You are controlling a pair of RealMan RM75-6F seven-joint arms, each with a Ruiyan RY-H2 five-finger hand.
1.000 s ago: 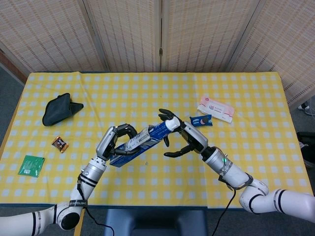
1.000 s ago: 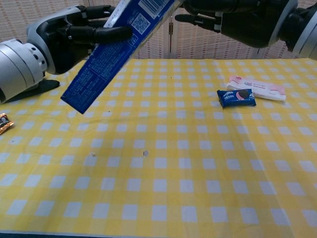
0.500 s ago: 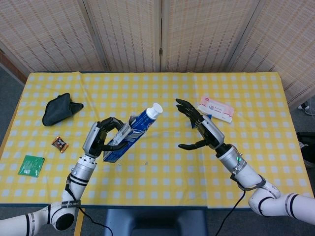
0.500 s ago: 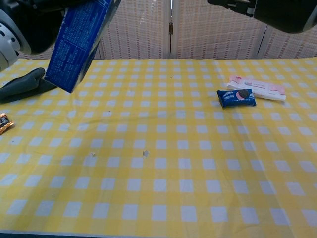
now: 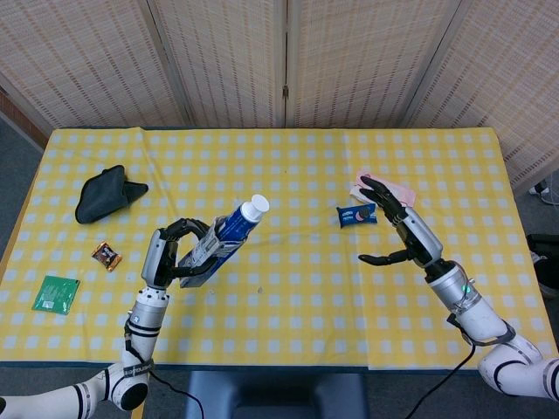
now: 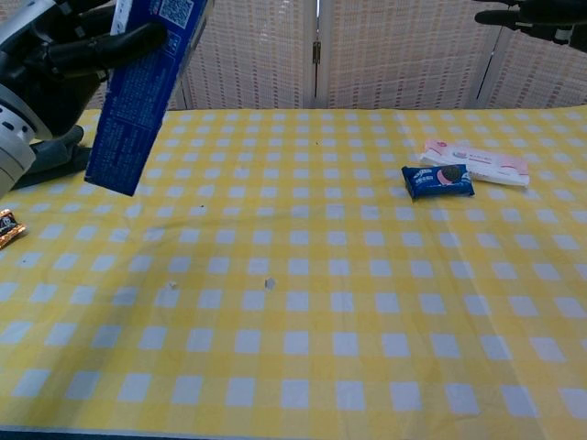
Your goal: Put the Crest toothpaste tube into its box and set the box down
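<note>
My left hand (image 5: 170,253) grips the blue Crest box (image 5: 203,253), tilted, above the table's left half. The toothpaste tube (image 5: 241,217) sticks out of the box's upper end, its white cap pointing up and right. In the chest view the box (image 6: 142,87) hangs at the top left with my left hand (image 6: 55,64) wrapped around it. My right hand (image 5: 403,232) is open, fingers spread, holding nothing, over the right part of the table, well apart from the box. Only its fingertips (image 6: 532,11) show in the chest view's top right corner.
A blue Oreo pack (image 5: 356,215) and a pink-white packet (image 5: 397,190) lie by my right hand. A black pouch (image 5: 106,194), a small brown snack packet (image 5: 106,255) and a green packet (image 5: 56,292) lie at the left. Yellow checked cloth (image 5: 288,288) covers the table.
My right hand drew away from the tube's cap end to the right, still open. My left hand carried the box with the tube leftward.
</note>
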